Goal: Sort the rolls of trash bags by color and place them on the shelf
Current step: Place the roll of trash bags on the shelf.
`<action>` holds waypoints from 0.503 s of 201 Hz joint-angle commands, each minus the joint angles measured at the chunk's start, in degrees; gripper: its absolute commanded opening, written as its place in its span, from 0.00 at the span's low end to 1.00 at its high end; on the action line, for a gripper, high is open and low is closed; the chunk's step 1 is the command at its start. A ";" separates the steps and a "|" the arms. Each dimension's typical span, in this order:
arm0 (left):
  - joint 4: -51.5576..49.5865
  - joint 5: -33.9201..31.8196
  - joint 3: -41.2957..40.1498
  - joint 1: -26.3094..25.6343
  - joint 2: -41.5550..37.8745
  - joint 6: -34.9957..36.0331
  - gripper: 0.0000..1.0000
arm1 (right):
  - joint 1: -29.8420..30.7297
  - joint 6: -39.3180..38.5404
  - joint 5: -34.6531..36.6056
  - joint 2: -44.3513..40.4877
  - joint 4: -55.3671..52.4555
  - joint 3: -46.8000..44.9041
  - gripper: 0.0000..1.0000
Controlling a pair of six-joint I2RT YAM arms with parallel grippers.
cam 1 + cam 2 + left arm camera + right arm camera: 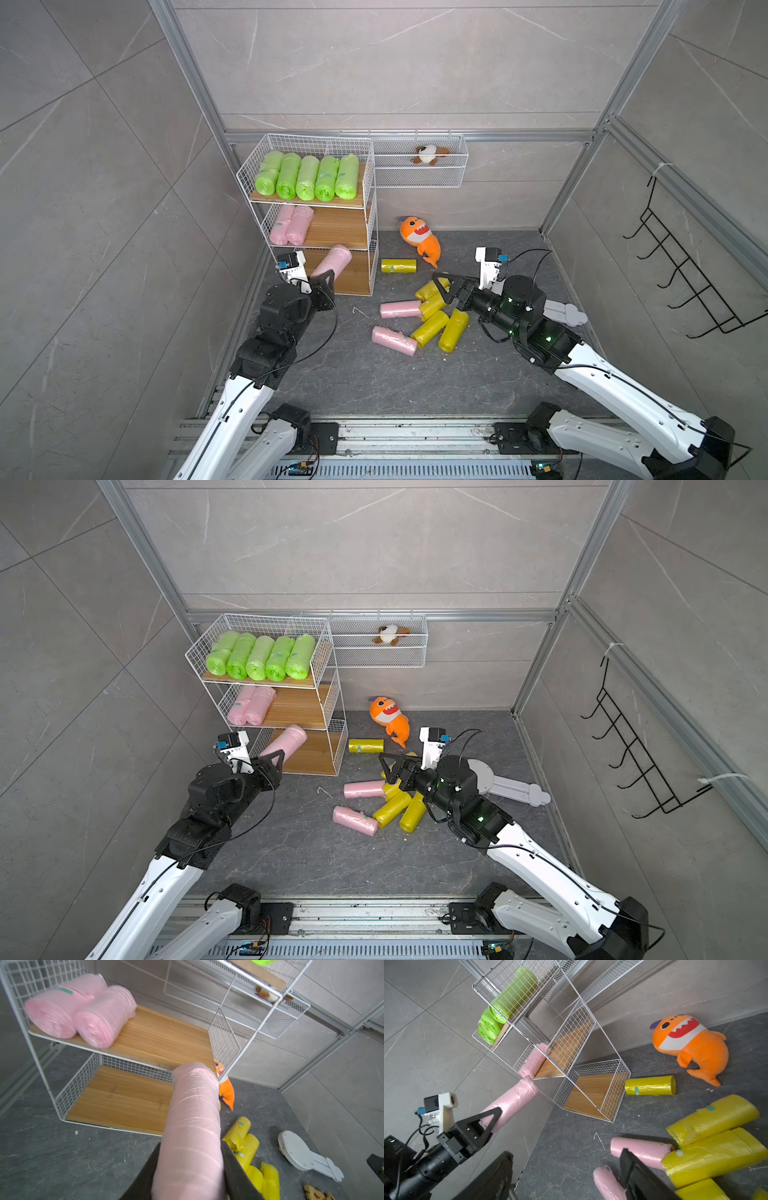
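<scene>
The shelf (336, 226) stands at the back left. Several green rolls (307, 176) fill its top tier, and two pink rolls (291, 224) lie at the left of the middle board. My left gripper (322, 275) is shut on a third pink roll (193, 1115), which points up at the shelf's front, over the bare bottom board (120, 1099). My right gripper (440, 287) hangs open and empty above the floor pile: several yellow rolls (436, 320) and two pink rolls (399, 308). One yellow roll (398, 265) lies alone near the shelf's right side.
An orange plush shark (419, 239) lies on the floor behind the lone yellow roll. A long white wire basket (457, 174) on the back wall holds a small plush toy. A flat white piece (565, 311) lies by the right arm. A black hook rack (681, 282) hangs on the right wall.
</scene>
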 commanded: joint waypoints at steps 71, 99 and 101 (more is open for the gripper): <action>11.74 -14.45 4.46 0.12 7.35 5.53 0.13 | -0.02 -8.62 -0.97 -0.14 -8.42 2.68 0.88; 15.31 -18.19 3.78 0.15 9.06 6.80 0.13 | 0.01 -8.97 -0.36 -1.04 -9.26 2.11 0.88; 15.59 -18.29 3.76 0.09 9.23 6.85 0.13 | -0.05 -8.98 -0.36 -1.06 -9.25 2.07 0.88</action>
